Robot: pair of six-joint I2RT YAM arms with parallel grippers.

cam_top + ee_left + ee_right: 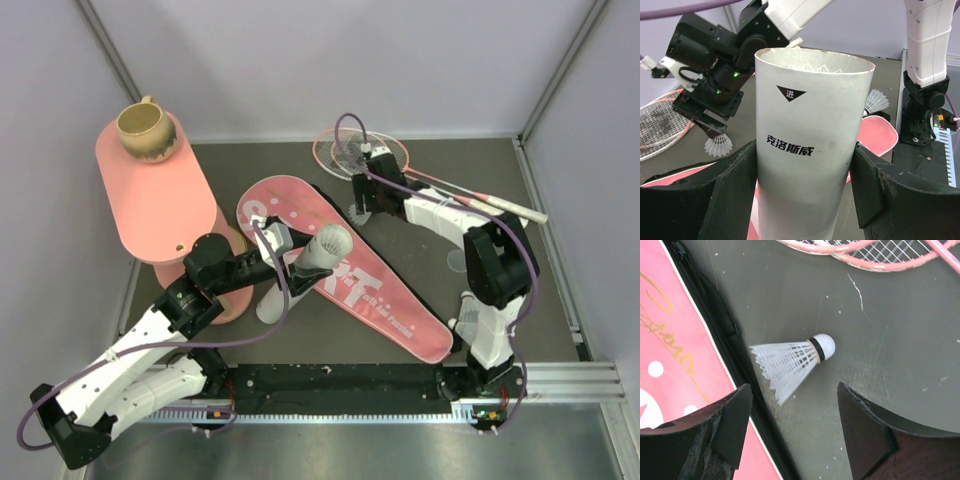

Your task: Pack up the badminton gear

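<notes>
My left gripper [300, 258] is shut on the long white tube [322, 250], holding it tilted over the pink "SPORT" bag [390, 300]; in the left wrist view the tube [807, 125] fills the gap between the fingers, its open mouth facing away. My right gripper [360, 203] is open, hovering just above a white shuttlecock [792, 362] that lies on the table beside the bag's black zip edge [725, 335]. That shuttlecock also shows in the left wrist view [717, 146]. Two pink rackets [360, 150] lie at the back.
A pink oval tiered table [160, 200] with a tan mug [147, 130] stands at the left. Other shuttlecocks lie near the right arm [458, 260]. The racket handles [500, 203] reach right.
</notes>
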